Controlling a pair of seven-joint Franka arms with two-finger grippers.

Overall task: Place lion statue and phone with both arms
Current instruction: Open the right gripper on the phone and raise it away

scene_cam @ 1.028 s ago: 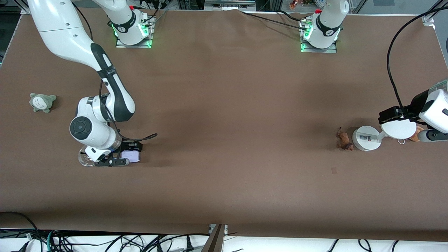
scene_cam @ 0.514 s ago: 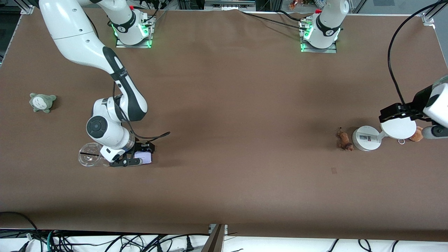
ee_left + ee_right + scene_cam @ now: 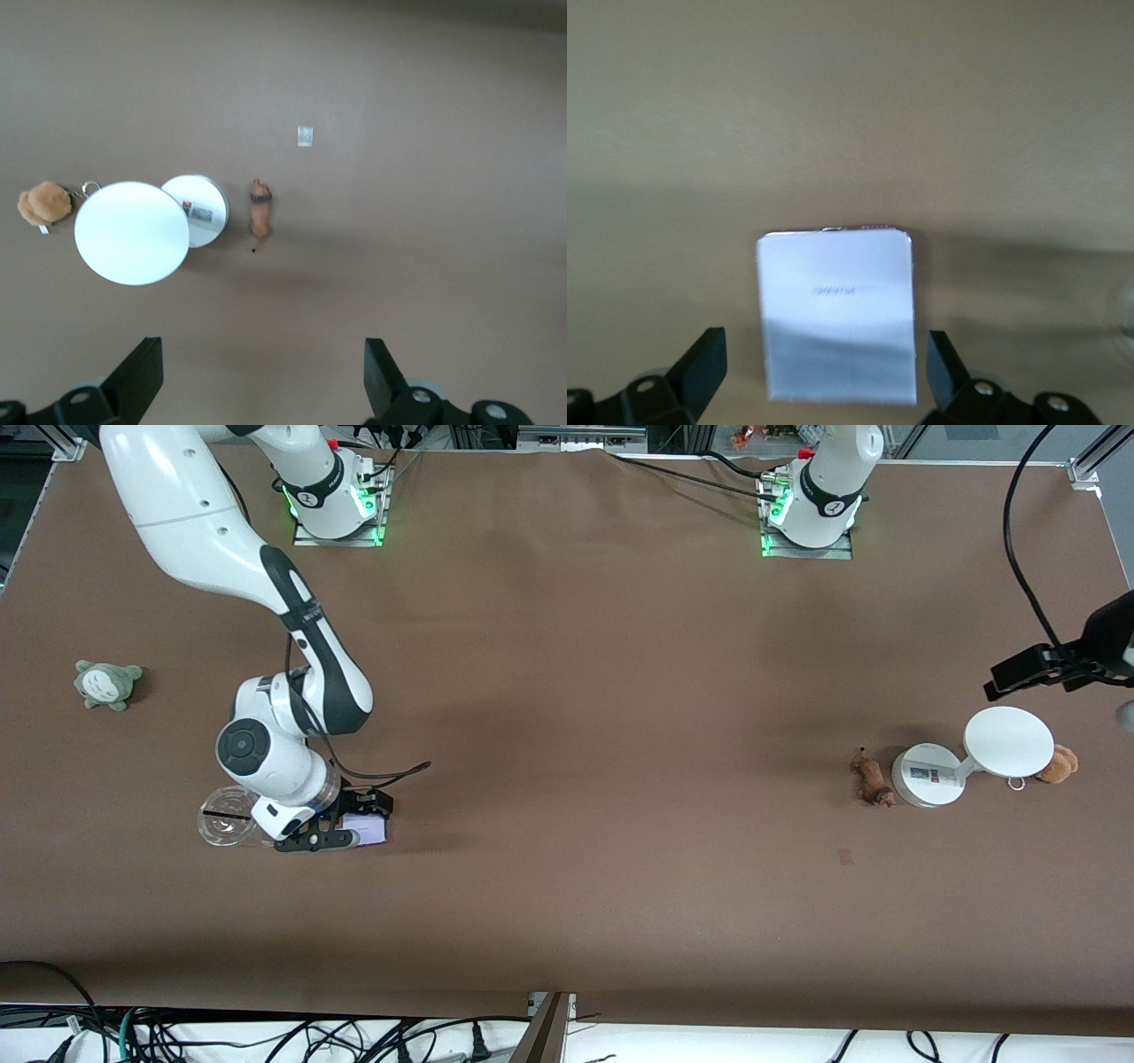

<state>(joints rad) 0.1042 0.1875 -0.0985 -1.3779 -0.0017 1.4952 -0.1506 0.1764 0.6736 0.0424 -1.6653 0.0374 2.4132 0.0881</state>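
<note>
Since a second ago our right arm has carried the phone (image 3: 370,829) toward the table's middle, away from the clear plastic cup (image 3: 223,828), and our left arm has risen a little higher above the white stand (image 3: 966,765).

We can make out one faint line of grey print across the phone's pale face in the right wrist view, too blurred to read; the stand's round base bears a small label we cannot read either.

Our right gripper (image 3: 824,376) stands with its jaws spread, a gap on each side of the phone (image 3: 835,314), which lies flat on the table (image 3: 602,691).

Our left gripper (image 3: 264,381) hangs wide open and empty over the left arm's end of the table. The lion statue (image 3: 260,209) lies just beside the stand's base, and a tan plush (image 3: 1059,763) sits near the stand's disc.
</note>
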